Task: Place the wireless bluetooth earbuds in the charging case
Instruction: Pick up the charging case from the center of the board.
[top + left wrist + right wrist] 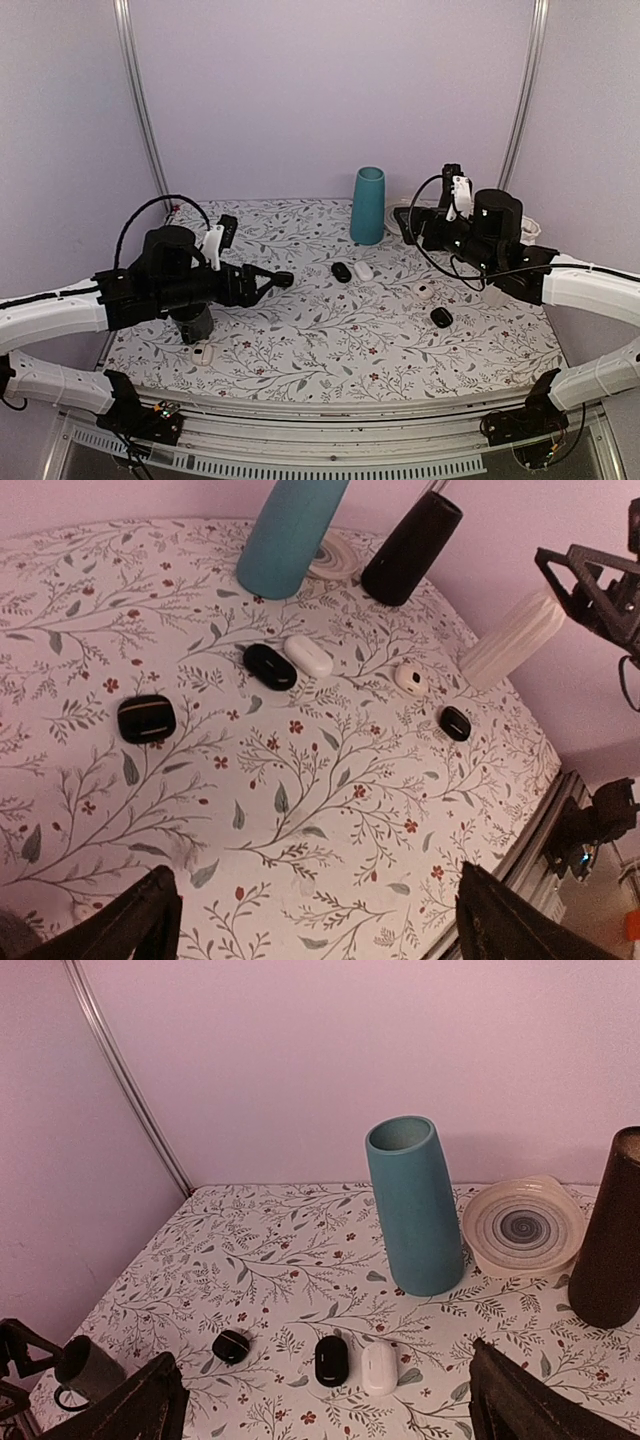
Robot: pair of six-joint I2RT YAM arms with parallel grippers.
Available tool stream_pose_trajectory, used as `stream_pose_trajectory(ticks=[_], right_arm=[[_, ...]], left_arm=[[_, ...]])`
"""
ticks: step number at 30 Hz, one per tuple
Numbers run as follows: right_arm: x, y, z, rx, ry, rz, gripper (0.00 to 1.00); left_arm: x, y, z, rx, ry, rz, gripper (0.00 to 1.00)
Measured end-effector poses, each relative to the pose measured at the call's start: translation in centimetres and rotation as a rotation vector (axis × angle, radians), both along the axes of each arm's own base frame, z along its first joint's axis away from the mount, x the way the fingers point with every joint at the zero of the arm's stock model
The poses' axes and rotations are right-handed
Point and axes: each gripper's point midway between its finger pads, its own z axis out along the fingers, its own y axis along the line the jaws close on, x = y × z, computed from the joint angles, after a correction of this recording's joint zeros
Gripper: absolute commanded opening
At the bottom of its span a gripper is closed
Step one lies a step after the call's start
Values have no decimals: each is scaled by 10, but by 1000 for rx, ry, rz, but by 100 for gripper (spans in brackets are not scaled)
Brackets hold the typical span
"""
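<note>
**Cases strewn over the floral worktop**

A teal vase (pixel 290 530) and a black vase (pixel 410 550) stand at the far edge of the worktop (pixel 90 610). Toward the middle, a black oval case (pixel 270 667) lies just beside a white oval case (pixel 308 655). A black square case (pixel 145 719) lies apart from them. The pincer (pixel 320 920) gapes wide.

mug (pixel 196 326): at 8 o'clock in the top view, its upper part is covered by the left arm (pixel 160 282).
charging case (pixel 203 352): just beside the mug, too small to tell whether its lid is up or down.
teal vase (pixel 290 530): its mouth is cut off at 12 o'clock in the left wrist view.
dark vase (pixel 612 1245): its right side is cut off at 3 o'clock in the right wrist view.
plate (pixel 338 562): mostly hidden behind the teal vase in the left wrist view.
ribbed white object (pixel 512 635): what it is cannot be told.
</note>
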Motion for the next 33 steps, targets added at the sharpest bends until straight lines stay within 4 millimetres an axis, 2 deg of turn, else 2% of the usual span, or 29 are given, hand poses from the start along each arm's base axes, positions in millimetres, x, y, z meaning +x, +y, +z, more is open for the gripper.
stream_pose_trajectory(ticks=[6,12,17,27,33], right_arm=[[-4,4,-11,-14,7,32,99],[-6,8,-13,-11,4,61,99],[-7,11,-11,-2,-2,76,99],[-7,13,-16,-8,8,86,99],[-7,13,-17,-8,8,85,99]], left_arm=[[-35,6,-46,63,217,74,93],[-66,32,-85,122,420,228,86],[-82,57,-115,203,542,389,80],[-84,92,-147,272,609,580,74],[-75,117,-160,298,621,677,74]])
